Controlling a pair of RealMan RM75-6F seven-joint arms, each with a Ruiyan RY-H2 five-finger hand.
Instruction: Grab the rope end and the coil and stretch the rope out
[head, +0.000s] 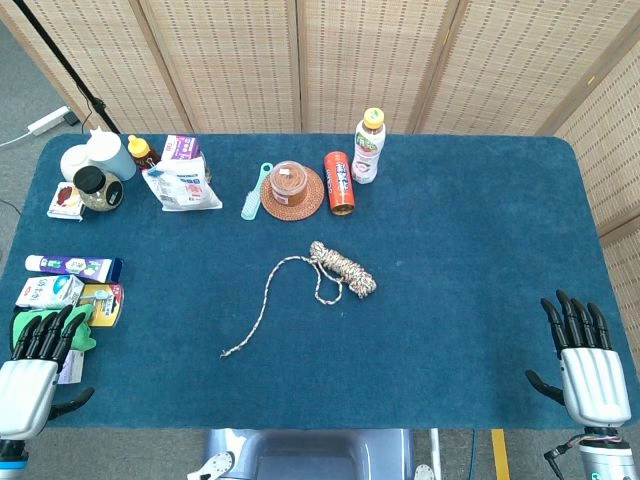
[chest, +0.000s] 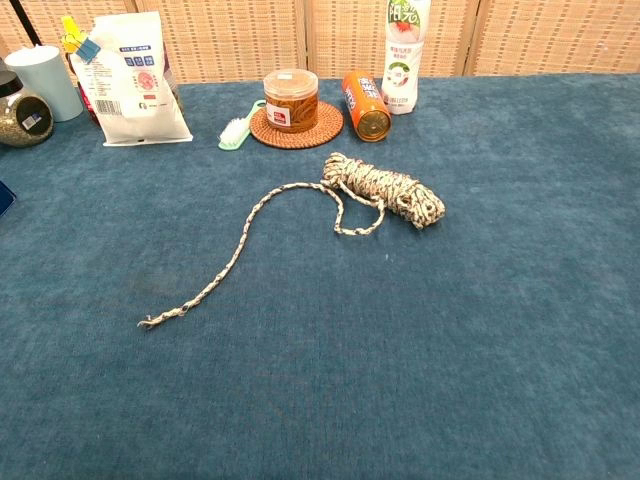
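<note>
The rope (head: 300, 285) lies mid-worktop (head: 480, 250), untouched: its coil (head: 345, 268) sits just in front of the orange can (head: 340, 183), and its frayed end (head: 228, 352) trails toward the near left. Both robot hands rest at the near corners, the left robot hand (head: 35, 360) and right robot hand (head: 582, 362), fingers spread wide, holding nothing. Likely risks: the thin end lies flat on the cloth, so fingers may slide over it; gripping the coil loosely could let it unravel unevenly; a high reach might knock over the bottle (head: 368, 146).
</note>
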